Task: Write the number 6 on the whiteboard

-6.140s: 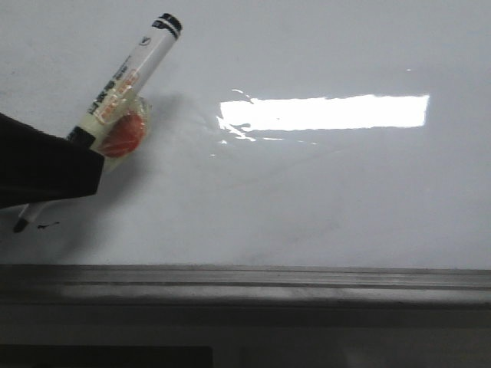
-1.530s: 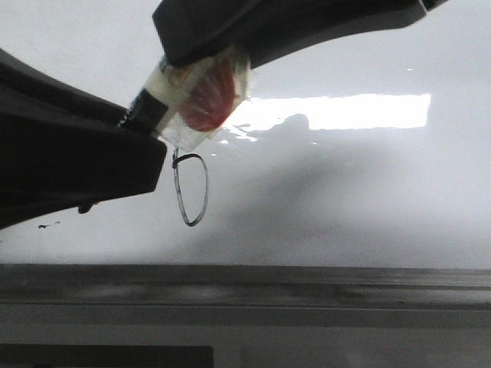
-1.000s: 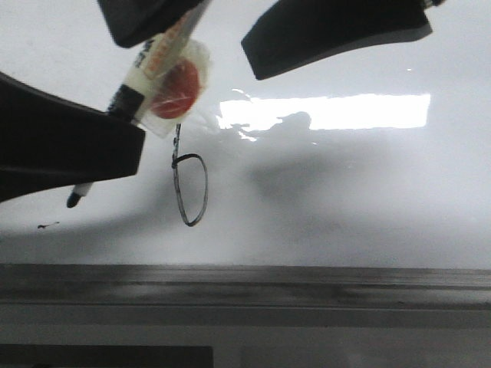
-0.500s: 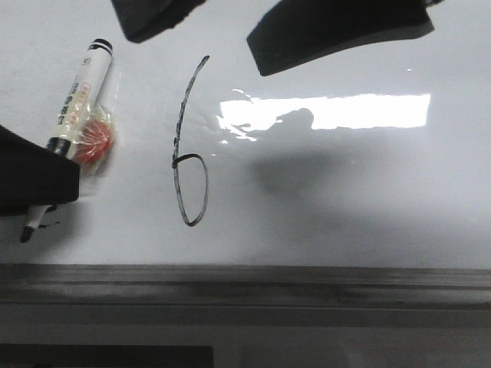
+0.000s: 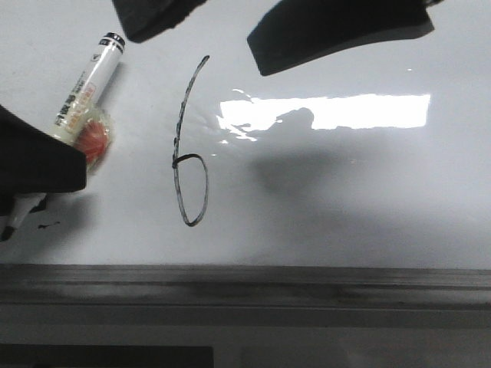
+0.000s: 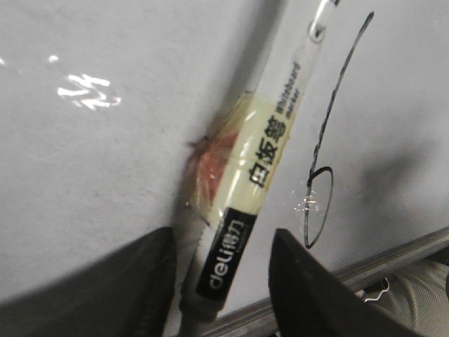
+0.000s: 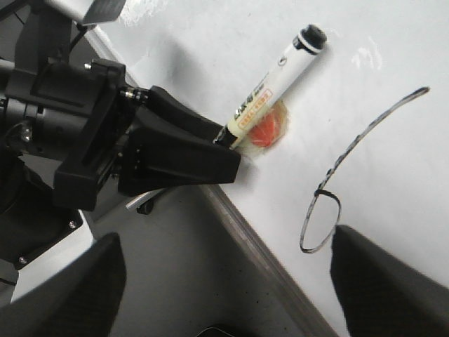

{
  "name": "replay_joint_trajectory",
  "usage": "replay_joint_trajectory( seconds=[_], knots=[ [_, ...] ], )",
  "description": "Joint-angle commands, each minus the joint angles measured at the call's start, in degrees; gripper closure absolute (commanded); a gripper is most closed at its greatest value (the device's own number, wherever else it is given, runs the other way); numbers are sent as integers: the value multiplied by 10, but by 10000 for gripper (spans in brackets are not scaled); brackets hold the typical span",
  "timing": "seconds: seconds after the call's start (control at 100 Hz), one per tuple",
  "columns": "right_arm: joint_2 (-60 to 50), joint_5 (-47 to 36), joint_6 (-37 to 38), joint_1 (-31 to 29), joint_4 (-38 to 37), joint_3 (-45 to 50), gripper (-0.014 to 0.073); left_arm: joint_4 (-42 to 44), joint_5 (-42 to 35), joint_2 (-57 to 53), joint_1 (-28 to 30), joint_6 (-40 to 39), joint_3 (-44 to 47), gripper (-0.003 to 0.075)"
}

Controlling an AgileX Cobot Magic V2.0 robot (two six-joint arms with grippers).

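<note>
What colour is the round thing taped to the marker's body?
The round thing on the marker is orange-red, under clear tape. The right wrist view shows it best.

Front view: low, close, looking forward across the whiteboard (image 5: pixel 345 192). Wrist views: down from either side. Shared in all three: the number 6 (image 5: pixel 189 153), marker (image 5: pixel 84 96).

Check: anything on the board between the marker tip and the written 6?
Nothing visible. The marker sits in the left gripper, tip near a tiny smudge by the frame. Only bare whiteboard lies between it and the number 6. The right gripper hangs open above.
</note>
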Motion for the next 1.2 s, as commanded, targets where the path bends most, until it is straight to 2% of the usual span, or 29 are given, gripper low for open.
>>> replay_joint_trajectory(
  seconds=[0.0,0.38,0.75,0.98,1.19],
  knots=[
    [-10,-33,-6,-4,7,-14,64,-2,-43,-3,1,-5,-15,299],
    [-10,-32,-6,-4,7,-14,64,-8,-34,-3,1,-8,-15,297],
    [-9,-37,-6,-4,8,-14,64,-34,-27,-3,-42,-11,-15,298],
    [-9,-37,-6,-4,8,-14,64,-18,-24,-11,-42,-11,-15,232],
    [-9,-36,-6,-4,8,-14,64,-7,5,-49,-42,-5,-15,227]
  ],
)
